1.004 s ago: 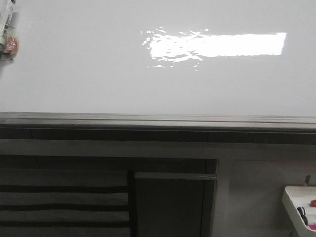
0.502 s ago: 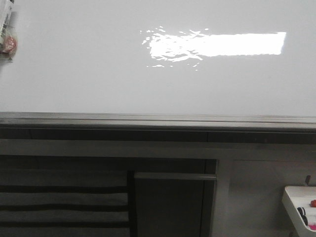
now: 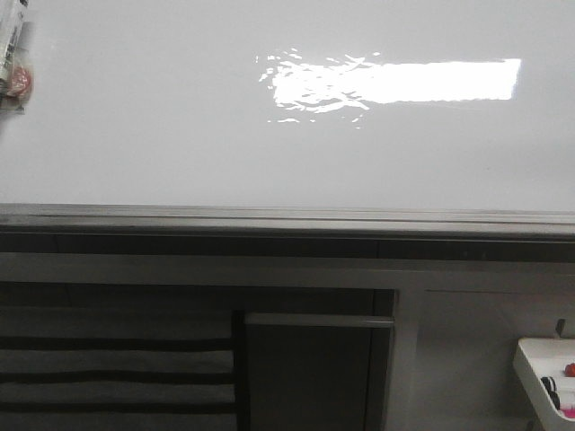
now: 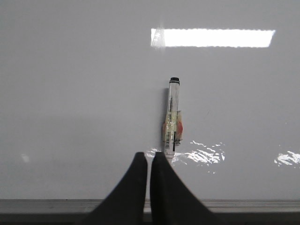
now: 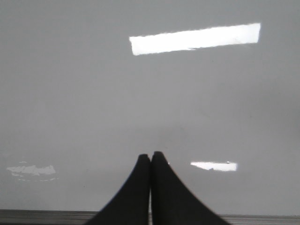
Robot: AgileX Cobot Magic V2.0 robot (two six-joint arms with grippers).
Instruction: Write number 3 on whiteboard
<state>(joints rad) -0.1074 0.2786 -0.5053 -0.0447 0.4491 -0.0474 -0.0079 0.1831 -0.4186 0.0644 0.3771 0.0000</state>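
No 3 shows on the whiteboard (image 3: 180,135), which fills the upper front view; its left edge cuts off a marker (image 4: 172,117). Left gripper (image 4: 149,159) fingers together, right gripper (image 5: 151,157) likewise; a tray (image 3: 539,368) sits half out of frame.

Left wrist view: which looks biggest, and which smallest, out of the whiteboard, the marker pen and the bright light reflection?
1. whiteboard, filling nearly the whole view.
2. light reflection, a long bright bar.
3. marker pen, thinner and shorter than the bar.

The pen lies nearer the camera, so its apparent size is flattered.
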